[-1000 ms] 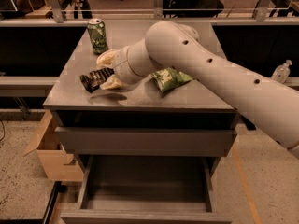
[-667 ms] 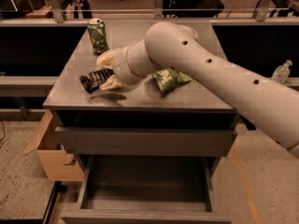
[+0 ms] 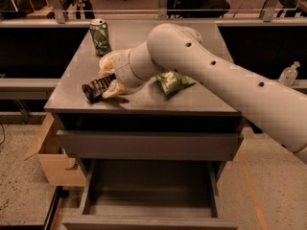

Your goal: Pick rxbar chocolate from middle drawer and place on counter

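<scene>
The gripper (image 3: 107, 79) sits low over the front left part of the counter (image 3: 144, 99), its two pale fingers opening at the right end of the rxbar chocolate (image 3: 95, 88). The bar lies tilted near the front left corner, its dark wrapper carrying pale print that cannot be read. A green can (image 3: 100, 36) stands upright near the back left corner; its patterned label shows no legible brand. A crinkled green chip bag (image 3: 175, 81) lies near the middle of the counter, just beside the arm (image 3: 211, 75); its lettering cannot be made out. Below, the middle drawer (image 3: 148, 210) stands pulled open. A cardboard box (image 3: 53, 159) sits on the floor to the cabinet's left.
</scene>
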Available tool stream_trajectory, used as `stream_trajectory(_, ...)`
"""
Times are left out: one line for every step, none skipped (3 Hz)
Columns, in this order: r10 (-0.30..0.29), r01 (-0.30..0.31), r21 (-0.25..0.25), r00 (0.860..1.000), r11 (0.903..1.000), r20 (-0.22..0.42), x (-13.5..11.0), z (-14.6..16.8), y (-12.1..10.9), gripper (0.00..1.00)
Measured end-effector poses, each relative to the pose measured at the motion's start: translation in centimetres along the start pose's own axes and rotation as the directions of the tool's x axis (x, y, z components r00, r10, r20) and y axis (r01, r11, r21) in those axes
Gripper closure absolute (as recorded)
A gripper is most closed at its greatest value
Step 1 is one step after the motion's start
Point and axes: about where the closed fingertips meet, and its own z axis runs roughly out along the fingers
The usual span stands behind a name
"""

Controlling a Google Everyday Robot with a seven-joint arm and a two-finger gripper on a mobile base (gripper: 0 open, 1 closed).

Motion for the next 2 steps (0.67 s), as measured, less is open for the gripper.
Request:
stream_trajectory(-0.001, 0.001, -0.002, 1.000, 1.0000, 0.002, -0.09, 0.14, 0.08, 0.13)
stream_trajectory(-0.002, 0.002, -0.005, 1.000, 1.0000, 0.004, -0.18, 0.29, 0.16, 0.00)
